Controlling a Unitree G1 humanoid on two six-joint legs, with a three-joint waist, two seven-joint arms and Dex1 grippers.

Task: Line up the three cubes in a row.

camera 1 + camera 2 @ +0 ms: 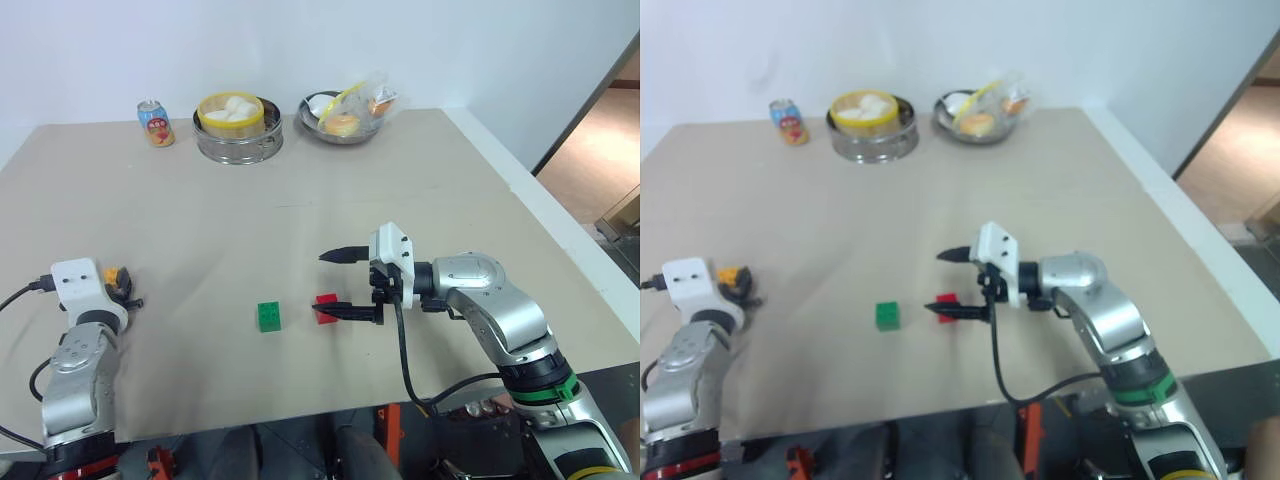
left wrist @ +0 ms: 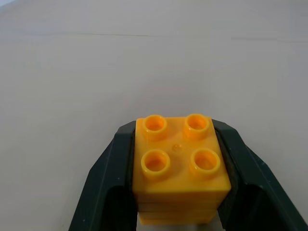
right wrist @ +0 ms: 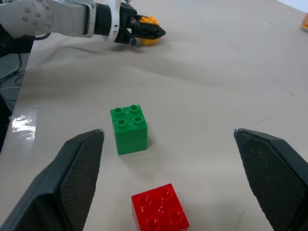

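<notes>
1. Head views: the beige table (image 1: 200, 230) has wide bare room through its middle. The green cube (image 1: 269, 316) and red cube (image 1: 326, 301) sit near the front edge, just apart. The yellow-orange cube (image 1: 113, 276) is by the left edge, clamped in the left gripper (image 1: 122, 287). At the far edge stand a soda can (image 1: 155, 123), a steamer (image 1: 237, 127) holding white buns, and a metal bowl (image 1: 342, 117) of wrapped food.
2. Left wrist view: both black fingers (image 2: 113, 178) press the yellow-orange cube's sides, studs up.
3. Right wrist view: the right gripper (image 3: 168, 180) gapes wide, holding nothing, with the red cube between its fingers and the green cube beyond.
</notes>
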